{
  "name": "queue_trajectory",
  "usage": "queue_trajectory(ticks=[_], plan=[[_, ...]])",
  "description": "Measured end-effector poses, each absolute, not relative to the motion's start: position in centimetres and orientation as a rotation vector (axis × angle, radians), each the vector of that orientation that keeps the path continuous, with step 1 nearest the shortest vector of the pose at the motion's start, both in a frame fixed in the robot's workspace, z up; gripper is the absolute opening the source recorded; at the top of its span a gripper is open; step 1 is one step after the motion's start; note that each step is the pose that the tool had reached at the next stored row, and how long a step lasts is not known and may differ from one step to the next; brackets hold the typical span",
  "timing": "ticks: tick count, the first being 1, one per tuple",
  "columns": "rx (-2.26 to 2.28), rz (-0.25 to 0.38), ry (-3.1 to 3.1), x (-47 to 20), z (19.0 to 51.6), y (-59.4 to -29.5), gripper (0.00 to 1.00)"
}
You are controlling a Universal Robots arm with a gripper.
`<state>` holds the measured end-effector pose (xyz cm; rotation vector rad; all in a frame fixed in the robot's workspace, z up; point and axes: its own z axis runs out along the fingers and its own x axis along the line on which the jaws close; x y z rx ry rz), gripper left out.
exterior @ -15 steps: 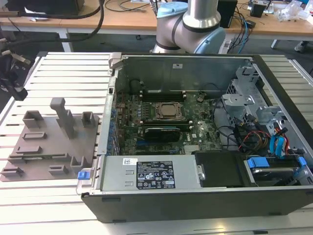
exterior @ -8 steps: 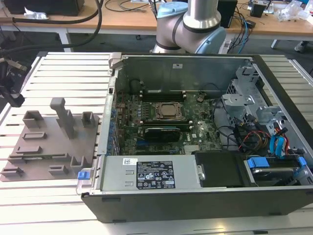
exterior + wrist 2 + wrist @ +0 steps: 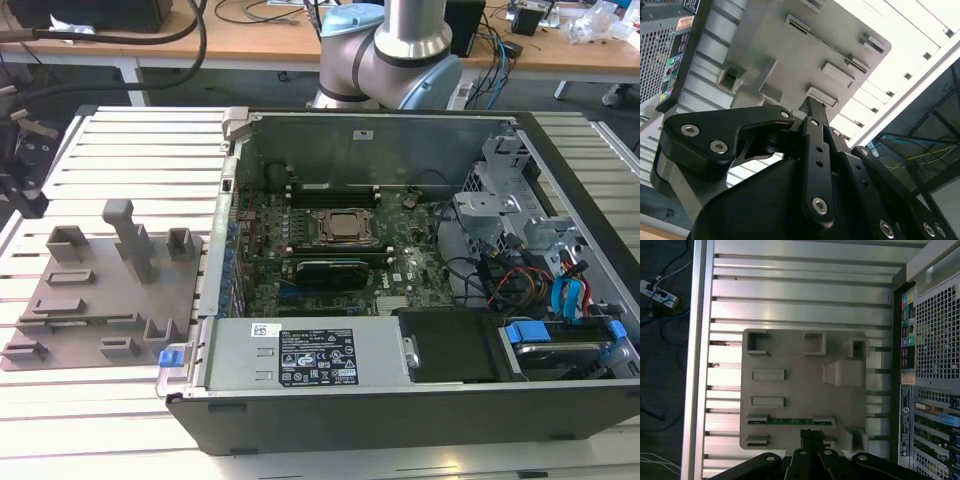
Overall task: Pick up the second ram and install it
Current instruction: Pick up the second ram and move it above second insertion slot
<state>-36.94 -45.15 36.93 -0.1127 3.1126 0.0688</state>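
Observation:
The second ram [image 3: 790,421] is a thin green stick standing on edge between two holders on the grey plastic tray [image 3: 790,355], near the tray's front side. My gripper [image 3: 812,434] hangs above that end of the tray with its black fingers [image 3: 815,125] drawn together and nothing between them. Its tips sit well above the ram and do not touch it. In the exterior view the arm's dark end [image 3: 22,165] is at the left edge, beyond the tray [image 3: 90,300].
The open computer case [image 3: 400,250] lies to the exterior view's right of the tray, with the motherboard, the CPU socket [image 3: 345,228] and a black card [image 3: 325,270] inside. The case's rear panel [image 3: 930,365] borders the tray. Everything rests on a slatted aluminium table [image 3: 800,290].

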Motion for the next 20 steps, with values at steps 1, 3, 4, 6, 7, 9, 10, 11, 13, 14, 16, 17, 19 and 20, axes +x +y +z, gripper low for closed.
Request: queue_trajectory(ticks=[1, 3, 4, 6, 7, 9, 10, 11, 13, 14, 16, 17, 19, 20], plan=[[-0.176, 0.07, 3.11, -36.94, 36.93, -45.15, 0.1], [-0.281, 0.071, 3.104, -36.94, 36.93, -45.15, 0.1], [-0.341, 0.072, 3.099, -36.94, 36.93, -45.15, 0.1], [-0.45, 0.073, 3.087, -36.94, 36.93, -45.15, 0.1], [-0.478, 0.073, 3.083, -36.94, 36.93, -45.15, 0.1], [-0.531, 0.074, 3.075, -36.94, 36.93, -45.15, 0.1], [-0.573, 0.074, 3.068, -36.94, 36.93, -45.15, 0.1], [-0.649, 0.075, 3.054, -36.94, 36.93, -45.15, 0.1], [-0.715, 0.076, 3.041, -36.94, 36.93, -45.15, 0.1], [-0.751, 0.076, 3.032, -36.94, 36.93, -45.15, 0.1], [-0.824, 0.077, 3.015, -36.94, 36.93, -45.15, 0.1], [-0.867, 0.077, 3.003, -36.94, 36.93, -45.15, 0.1], [-0.952, 0.078, 2.979, -36.94, 36.93, -45.15, 0.1], [-1.008, 0.078, 2.961, -36.94, 36.93, -45.15, 0.1]])
